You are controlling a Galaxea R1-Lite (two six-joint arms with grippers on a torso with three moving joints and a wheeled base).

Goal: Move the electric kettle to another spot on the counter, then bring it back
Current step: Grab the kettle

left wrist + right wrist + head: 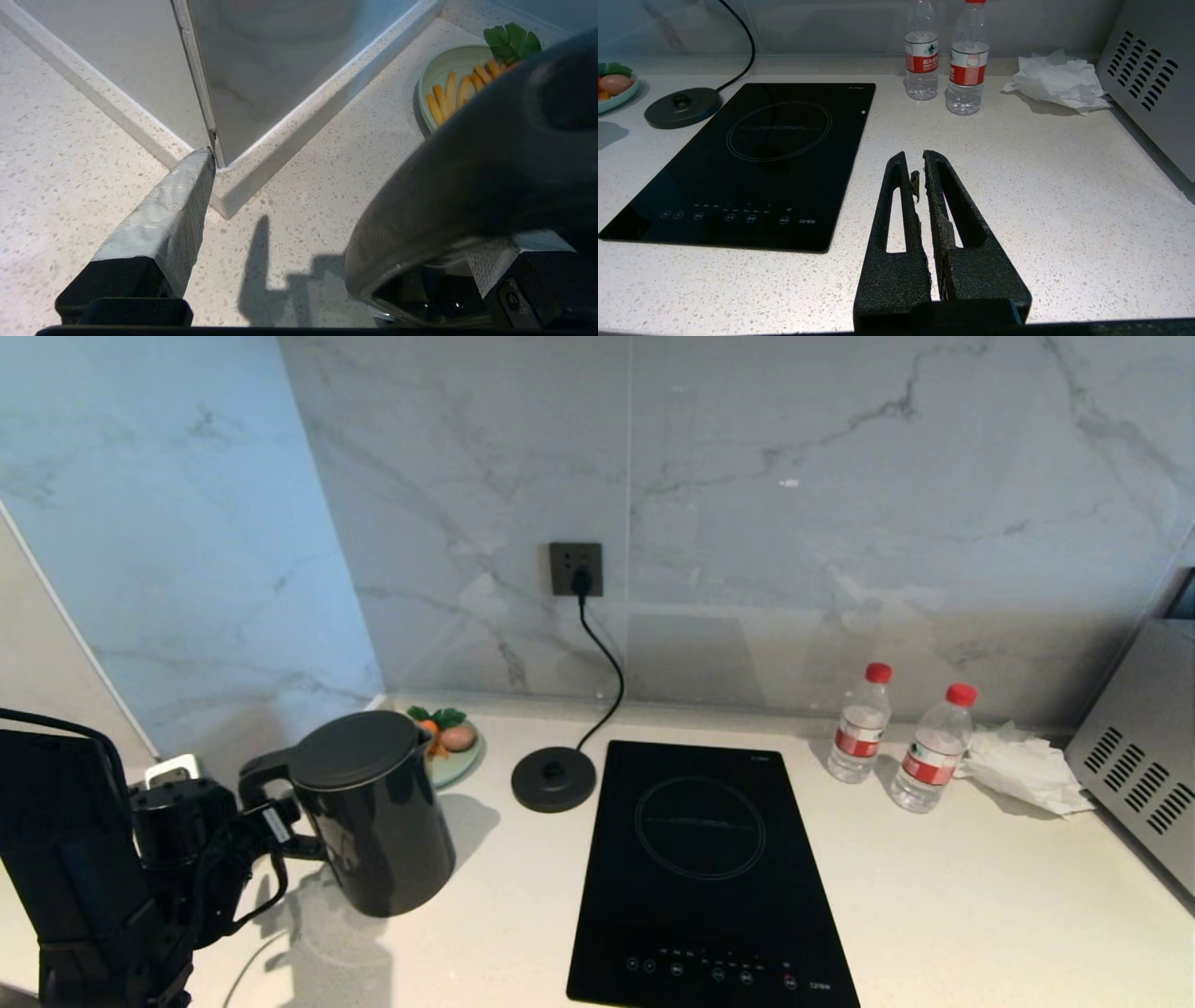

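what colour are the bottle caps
Red, on both bottles; clearest in the head view.

Printed "C21EW" on the front edge of the black hob; red bottle labels carrying characters too small to read

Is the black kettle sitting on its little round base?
No, the electric kettle stands on the counter, apart from the round base.

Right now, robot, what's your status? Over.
Left gripper jaws open at the electric kettle handle. Right gripper shut, idle. Kettle upright on counter, off its base. Plate close behind.
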